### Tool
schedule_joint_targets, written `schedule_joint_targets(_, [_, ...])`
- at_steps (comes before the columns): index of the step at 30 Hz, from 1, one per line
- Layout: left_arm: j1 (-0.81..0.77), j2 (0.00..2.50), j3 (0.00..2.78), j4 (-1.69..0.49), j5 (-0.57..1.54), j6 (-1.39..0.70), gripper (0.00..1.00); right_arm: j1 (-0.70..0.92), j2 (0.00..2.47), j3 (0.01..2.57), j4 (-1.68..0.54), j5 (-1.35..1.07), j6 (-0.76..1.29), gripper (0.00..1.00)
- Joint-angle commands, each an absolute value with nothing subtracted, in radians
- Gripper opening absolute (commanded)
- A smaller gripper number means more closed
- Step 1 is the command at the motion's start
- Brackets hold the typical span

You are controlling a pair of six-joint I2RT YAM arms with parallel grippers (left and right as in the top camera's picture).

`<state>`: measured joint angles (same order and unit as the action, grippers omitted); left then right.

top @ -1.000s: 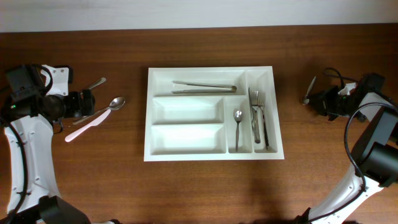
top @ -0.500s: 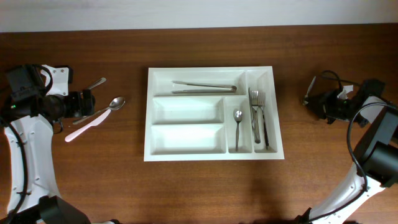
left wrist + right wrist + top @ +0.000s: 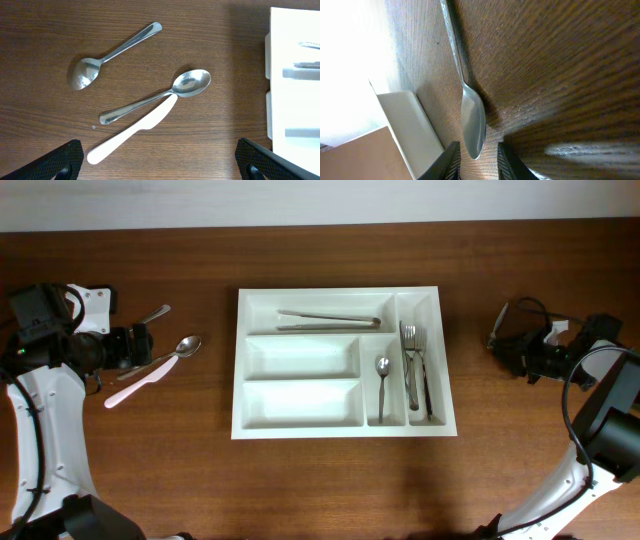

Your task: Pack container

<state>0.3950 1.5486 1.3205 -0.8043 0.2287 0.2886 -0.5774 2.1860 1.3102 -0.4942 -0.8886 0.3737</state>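
Note:
The container [image 3: 341, 429], a white five-compartment tray, sits mid-table; its edge shows in the left wrist view [image 3: 295, 50]. It holds tongs [image 3: 328, 318], a spoon [image 3: 382, 370] and forks [image 3: 413, 355]. My left gripper [image 3: 140, 345] [image 3: 160, 162] is open and empty, just left of two loose spoons [image 3: 160, 95] [image 3: 107, 52] and a white knife [image 3: 132, 132]. My right gripper [image 3: 500, 346] [image 3: 476, 152] is right of the tray. Its fingers are drawn in close around the bowl of another spoon [image 3: 471, 120] [image 3: 497, 323].
The two left-hand spoons [image 3: 178, 350] [image 3: 155, 313] and the white knife [image 3: 135, 385] lie between the left gripper and the tray. Two long compartments [image 3: 300, 356] of the tray hold nothing. Cables hang round the right wrist [image 3: 545, 315].
The right arm has moved slightly and the spoon at its jaws has shifted a little. The left arm and its cutlery have not moved.

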Motion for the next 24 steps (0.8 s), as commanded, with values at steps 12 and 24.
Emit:
schedule_joint_targets(12, [0.398,1.556,1.34,-0.804,0.24,0.301,0.99,-0.549,2.297,1.247,-0.434,-0.572,0.454,0.22])
schedule_joint_targets(24, [0.398,1.556,1.34,-0.804,0.24,0.301,0.99,-0.549,2.297,1.247,-0.385,-0.549,0.515,0.18])
